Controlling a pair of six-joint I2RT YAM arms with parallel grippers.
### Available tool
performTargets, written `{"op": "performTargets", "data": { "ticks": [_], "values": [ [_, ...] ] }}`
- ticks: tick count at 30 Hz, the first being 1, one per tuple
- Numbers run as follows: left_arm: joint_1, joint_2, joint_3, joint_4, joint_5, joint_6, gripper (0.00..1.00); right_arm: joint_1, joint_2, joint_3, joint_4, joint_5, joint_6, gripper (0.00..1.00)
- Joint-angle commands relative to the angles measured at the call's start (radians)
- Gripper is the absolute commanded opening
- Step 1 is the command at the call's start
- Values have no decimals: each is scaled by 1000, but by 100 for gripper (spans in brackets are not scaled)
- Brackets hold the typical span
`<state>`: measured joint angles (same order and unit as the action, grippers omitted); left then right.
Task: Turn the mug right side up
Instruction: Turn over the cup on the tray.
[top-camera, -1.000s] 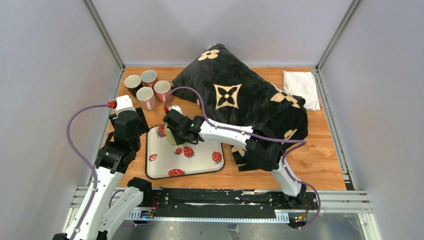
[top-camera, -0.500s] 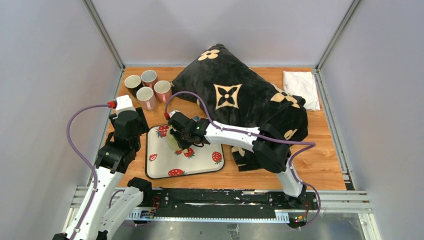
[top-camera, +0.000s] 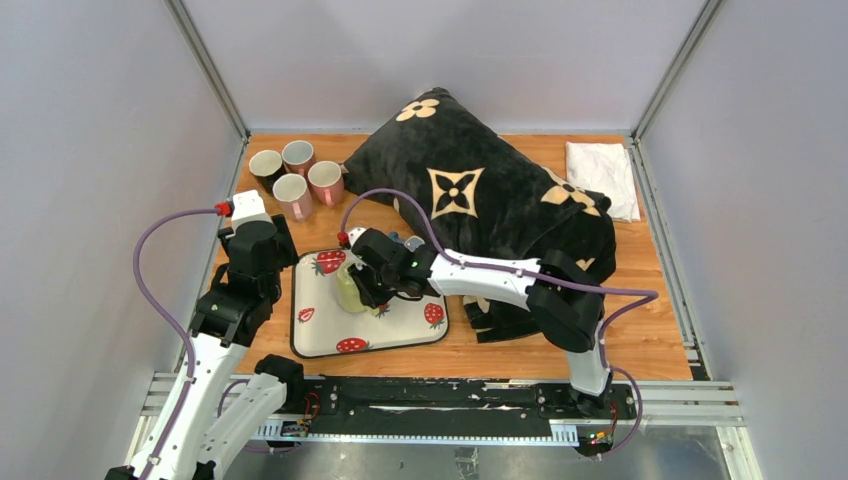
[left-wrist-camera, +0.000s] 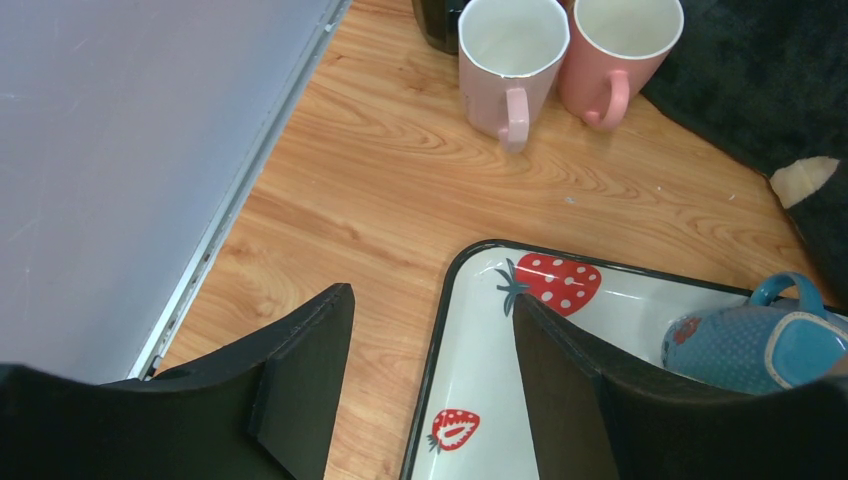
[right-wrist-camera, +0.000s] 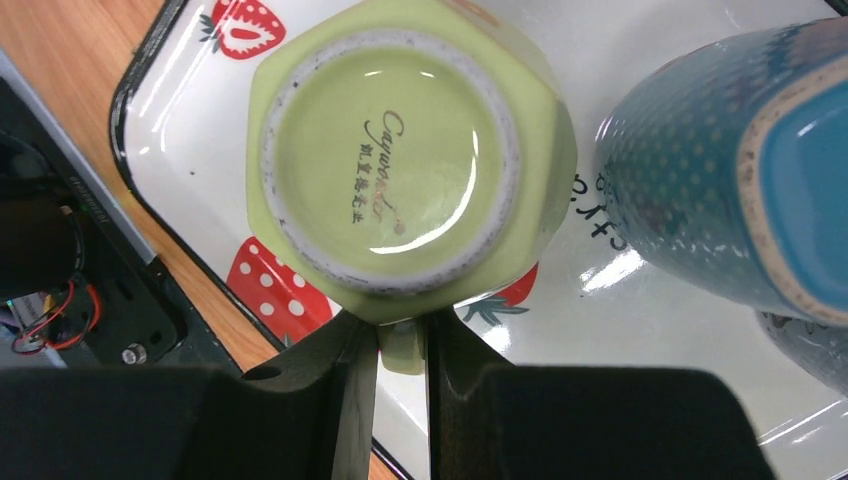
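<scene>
A light green mug (right-wrist-camera: 400, 170) hangs over the strawberry tray (right-wrist-camera: 680, 330) with its stamped base facing the right wrist camera. My right gripper (right-wrist-camera: 402, 335) is shut on its handle (right-wrist-camera: 402, 352). From above, the green mug (top-camera: 350, 290) shows just left of the right gripper (top-camera: 368, 285), over the tray (top-camera: 320, 335). A blue dotted mug (right-wrist-camera: 700, 170) lies on its side on the tray beside it, also in the left wrist view (left-wrist-camera: 750, 340). My left gripper (left-wrist-camera: 430, 297) stands open over the tray's left rim (left-wrist-camera: 440, 330), holding nothing.
Several upright mugs (top-camera: 295, 175) stand at the back left; two pink ones (left-wrist-camera: 510, 50) show in the left wrist view. A large black pillow (top-camera: 470, 195) covers the table's middle and right. A white cloth (top-camera: 600, 175) lies at the back right.
My right arm has swung toward the near side over the tray, carrying the green mug, which now shows more from above. The left arm has stayed put.
</scene>
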<state>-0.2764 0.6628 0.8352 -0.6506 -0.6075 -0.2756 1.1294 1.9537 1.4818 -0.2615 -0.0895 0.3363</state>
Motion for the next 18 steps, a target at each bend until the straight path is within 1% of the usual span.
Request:
{"op": "performTargets", "data": {
  "ticks": [1, 10, 14, 18],
  "values": [
    [6, -8, -8, 32, -11, 7, 67, -2, -113, -51, 181, -54, 10, 0],
    [6, -19, -5, 28, -1, 2, 67, -42, -233, -216, 398, -152, 71, 0],
    [6, -44, -2, 29, 20, -6, 67, -50, -307, -295, 478, -124, 80, 0],
    [6, -45, 3, 29, 64, -20, 67, -63, -396, -348, 511, -79, 67, 0]
  ]
}}
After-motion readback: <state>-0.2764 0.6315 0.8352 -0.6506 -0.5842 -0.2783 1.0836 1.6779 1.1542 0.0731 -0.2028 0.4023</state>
